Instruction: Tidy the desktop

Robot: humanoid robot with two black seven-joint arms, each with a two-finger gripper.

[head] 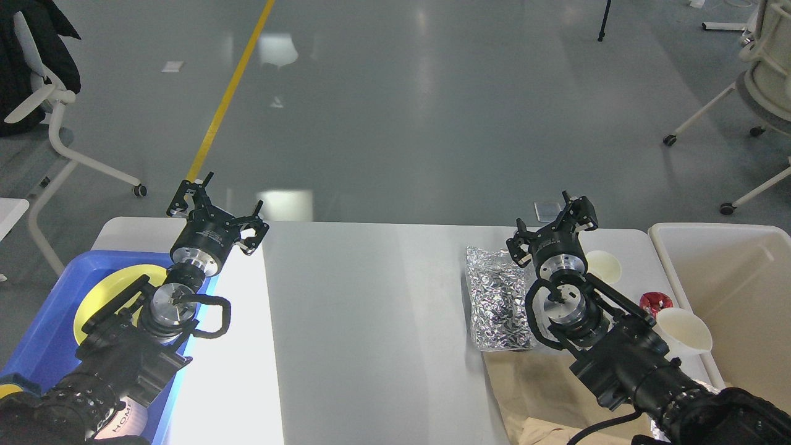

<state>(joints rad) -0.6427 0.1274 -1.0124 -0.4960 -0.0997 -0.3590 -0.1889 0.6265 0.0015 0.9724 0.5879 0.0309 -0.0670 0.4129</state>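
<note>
The white-grey desktop (371, 309) spans the view. My left gripper (217, 207) is open and empty above the desk's far left corner, beside the blue tray (46, 321). My right gripper (551, 219) is open and empty above the far right part of the desk. Just below and left of it lies a crumpled silver foil bag (497, 300). Right of it are two white paper cups (604, 267) (683, 330) and a small red item (656, 302). Brown crumpled paper (544, 395) lies at the front right, partly under my right arm.
The blue tray holds a yellow plate (114, 290) and a white cup (120, 417) partly hidden by my left arm. A beige bin (735, 290) stands off the desk's right end. Office chairs stand on the floor beyond.
</note>
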